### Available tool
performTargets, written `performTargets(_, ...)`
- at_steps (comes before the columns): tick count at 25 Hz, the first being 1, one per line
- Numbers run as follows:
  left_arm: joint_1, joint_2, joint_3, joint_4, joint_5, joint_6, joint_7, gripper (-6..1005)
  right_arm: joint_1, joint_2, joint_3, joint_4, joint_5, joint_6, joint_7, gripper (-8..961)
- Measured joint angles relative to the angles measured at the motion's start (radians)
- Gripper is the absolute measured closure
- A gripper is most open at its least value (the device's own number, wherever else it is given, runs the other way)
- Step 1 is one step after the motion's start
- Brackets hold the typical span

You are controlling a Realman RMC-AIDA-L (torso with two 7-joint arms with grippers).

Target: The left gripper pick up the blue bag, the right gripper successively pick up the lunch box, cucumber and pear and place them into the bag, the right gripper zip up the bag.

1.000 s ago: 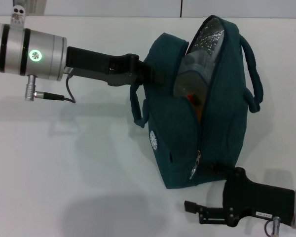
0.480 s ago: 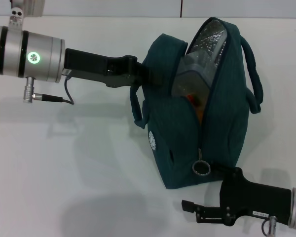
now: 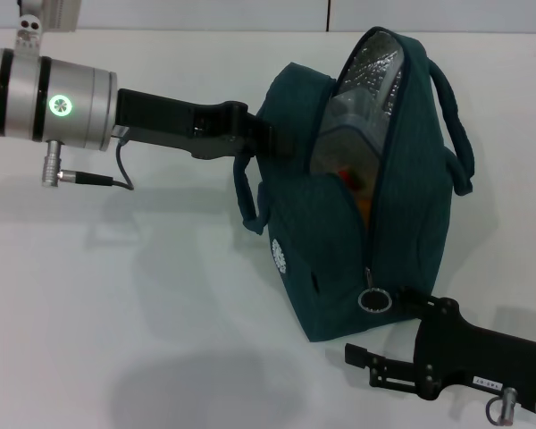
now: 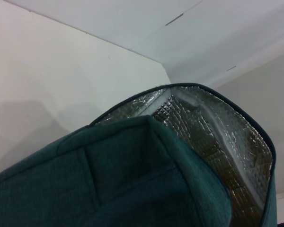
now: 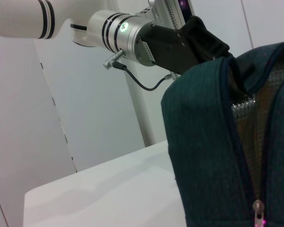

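Zipper ring (image 3: 372, 301) just past right claw (image 3: 402, 302), low end of blue bag (image 3: 411, 223); zip track runs up, away. Right claw grip: open, empty. Left claw (image 3: 270, 141) holds bag side.

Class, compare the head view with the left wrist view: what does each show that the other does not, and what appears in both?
Only the head view shows the left gripper at the upper edge of the blue bag, the right gripper by the ring zipper pull at the bag's near end, the round white logo, a looped handle, and something orange inside the opening.

Only the left wrist view looks close along the bag's rim, with the wall and floor beyond.

Both show the teal bag open, its silver foil lining, and the white table.
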Motion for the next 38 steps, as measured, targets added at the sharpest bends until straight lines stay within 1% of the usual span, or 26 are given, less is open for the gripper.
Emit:
performTargets(5, 0.0, 0.0, 0.0, 0.0, 0.0, 0.001, 0.0, 957, 0.004, 0.0, -0.001, 0.0, 0.001, -0.001, 0.0, 134)
performTargets(10, 0.001, 0.0, -0.002, 0.0, 0.0, 0.003, 0.0, 957, 0.006, 0.0, -0.001, 0.0, 0.002, 0.0, 0.0, 357)
performTargets(16, 0.002, 0.0, -0.003, 0.0, 0.0, 0.003, 0.0, 957, 0.0, 0.0, 0.003, 0.003, 0.002, 0.003, 0.001, 566)
performTargets(21, 0.002, 0.0, -0.003, 0.0, -0.003, 0.003, 0.0, 957, -0.001, 0.0, 0.006, 0.01, 0.01, 0.004, 0.001, 790)
performTargets(32, 0.001, 0.005, -0.007, 0.0, -0.007, 0.0, 0.0, 957, -0.012, -0.003, 0.01, 0.015, 0.029, -0.009, -0.001, 944)
performTargets(35, 0.002, 0.006, -0.008, 0.0, -0.007, -0.003, 0.0, 957, -0.034, -0.008, 0.019, 0.02, 0.069, -0.053, -0.013, 944)
performTargets(38, 0.003, 0.006, -0.008, 0.0, -0.008, -0.009, 0.001, 957, -0.054, -0.01, 0.07, 0.025, 0.084, -0.131, -0.021, 944)
